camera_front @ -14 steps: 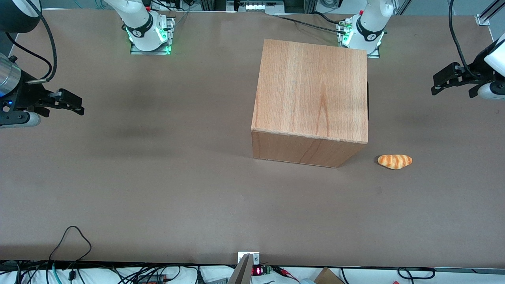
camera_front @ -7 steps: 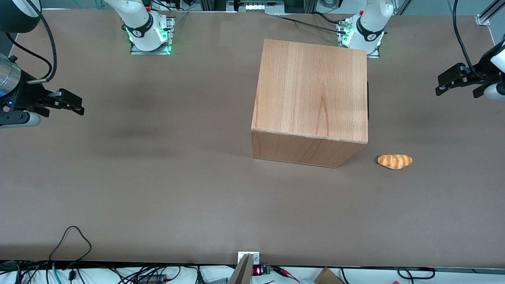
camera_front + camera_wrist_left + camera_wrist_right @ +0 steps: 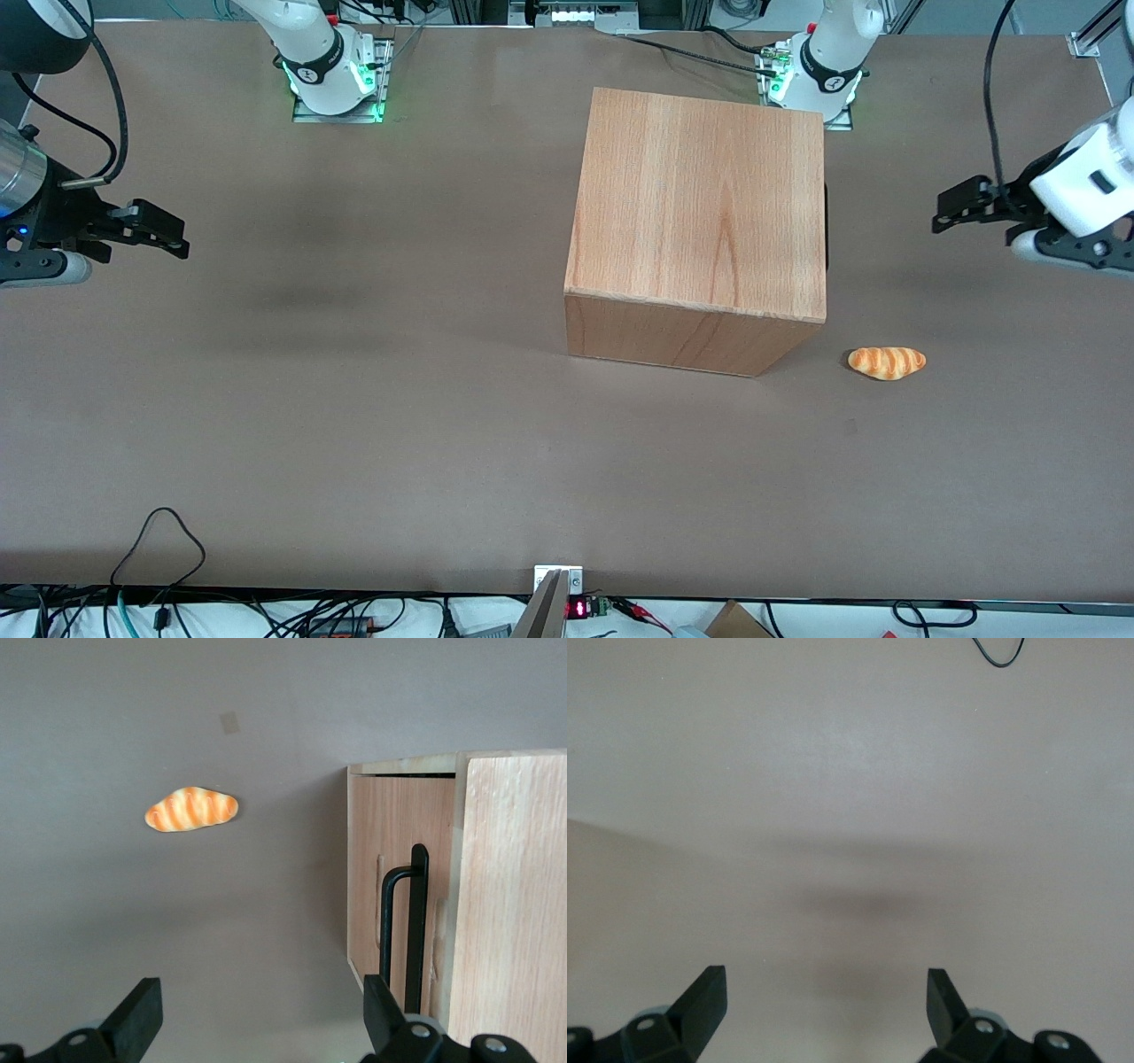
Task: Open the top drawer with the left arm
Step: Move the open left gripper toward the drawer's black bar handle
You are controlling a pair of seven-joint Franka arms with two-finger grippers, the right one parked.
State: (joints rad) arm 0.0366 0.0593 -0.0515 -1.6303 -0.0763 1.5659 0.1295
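Top drawer (image 3: 400, 904): light wood front, long black bar handle (image 3: 407, 923), sitting shut. My gripper (image 3: 257, 1014) hovers near it, fingers spread, holding nothing.

Left arm (image 3: 1085, 182): glossy white rounded shell, small dark slot on the white wrist block, grey-white rounded housing beneath it, thin black cable arcing up from the wrist. Gripper (image 3: 946, 211): matte black, two blocky wedge-shaped fingers (image 3: 140, 1014) set wide apart, silver screws on the black finger mounts. Base: white, black ring, green light.
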